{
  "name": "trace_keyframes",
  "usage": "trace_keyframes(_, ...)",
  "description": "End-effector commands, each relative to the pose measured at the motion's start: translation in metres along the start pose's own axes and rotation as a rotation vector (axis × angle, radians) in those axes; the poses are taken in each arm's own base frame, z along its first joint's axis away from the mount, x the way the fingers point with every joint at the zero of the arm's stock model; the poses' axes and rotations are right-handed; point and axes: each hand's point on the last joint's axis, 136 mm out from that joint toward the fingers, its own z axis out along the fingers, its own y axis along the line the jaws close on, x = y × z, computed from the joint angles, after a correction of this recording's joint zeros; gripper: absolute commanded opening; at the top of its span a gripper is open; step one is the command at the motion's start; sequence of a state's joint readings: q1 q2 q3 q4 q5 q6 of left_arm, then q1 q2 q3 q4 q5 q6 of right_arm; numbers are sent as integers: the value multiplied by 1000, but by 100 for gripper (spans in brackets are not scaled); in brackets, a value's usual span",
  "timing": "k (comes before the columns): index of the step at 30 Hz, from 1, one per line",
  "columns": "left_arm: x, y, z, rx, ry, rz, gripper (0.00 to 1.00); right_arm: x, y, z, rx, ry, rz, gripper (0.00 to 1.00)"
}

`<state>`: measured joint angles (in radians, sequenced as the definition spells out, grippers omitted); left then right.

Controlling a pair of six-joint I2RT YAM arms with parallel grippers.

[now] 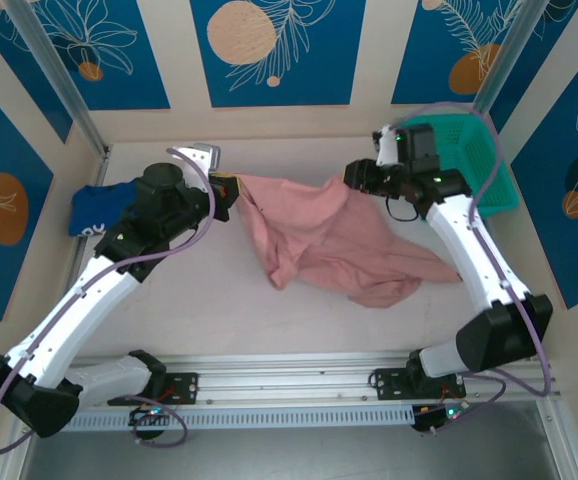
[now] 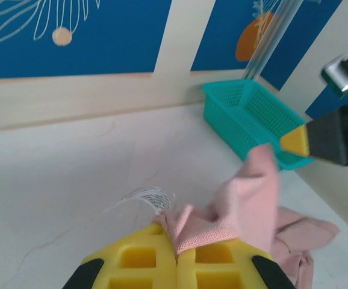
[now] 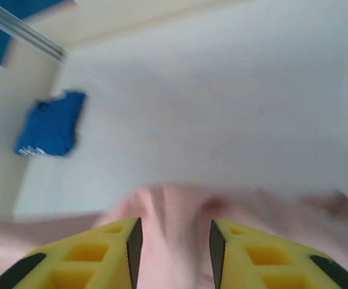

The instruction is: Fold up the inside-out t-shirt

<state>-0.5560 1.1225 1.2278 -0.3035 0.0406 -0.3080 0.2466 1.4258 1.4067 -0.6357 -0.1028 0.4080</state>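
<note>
The inside-out t-shirt [image 1: 339,240] is dusty pink and hangs stretched between my two grippers, its lower part crumpled on the table. My left gripper [image 1: 231,190] is shut on one edge of it; in the left wrist view the hem [image 2: 222,235] is pinched between the yellow pads [image 2: 175,238], with a white care label [image 2: 144,195] beside them. My right gripper [image 1: 352,176] is at the shirt's back edge. Its jaws [image 3: 174,232] stand apart with pink fabric [image 3: 174,211] lying loosely between them.
A royal-blue garment [image 1: 94,208] lies bunched at the table's far left [image 3: 50,123]. A teal mesh basket [image 1: 469,165] stands in the back right corner [image 2: 252,117]. Walls close the table at the back and sides.
</note>
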Motion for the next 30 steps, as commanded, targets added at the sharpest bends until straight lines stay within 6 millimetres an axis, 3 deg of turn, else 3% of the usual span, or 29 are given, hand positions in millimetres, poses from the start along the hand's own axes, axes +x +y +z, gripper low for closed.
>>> trace_keyframes(1, 2, 6, 2, -23, 4, -27, 0, 53, 7, 13, -12, 97, -85, 46)
trace_keyframes(6, 22, 10, 6, -21, 47, -47, 0, 133, 34, 40, -141, 154, -202, 56)
trace_keyframes(11, 30, 11, 5, -20, 67, -54, 0, 181, 79, 62, -334, 183, -202, 59)
trace_keyframes(15, 30, 11, 5, -22, 64, -54, 0, 207, 117, 79, -423, 207, -188, 63)
trace_keyframes(20, 29, 11, 5, -20, 61, -57, 0, 224, 135, 108, -388, 227, -182, 67)
trace_keyframes(24, 29, 11, 3, -25, 60, -54, 0, 219, 129, 134, -275, 192, -188, 65)
trace_keyframes(26, 28, 12, 1, -29, 57, -50, 0, 208, 123, 140, -242, 156, -181, 57)
trace_keyframes(30, 26, 20, -3, -78, 46, -41, 0, 188, 111, 131, -191, 93, -204, 26)
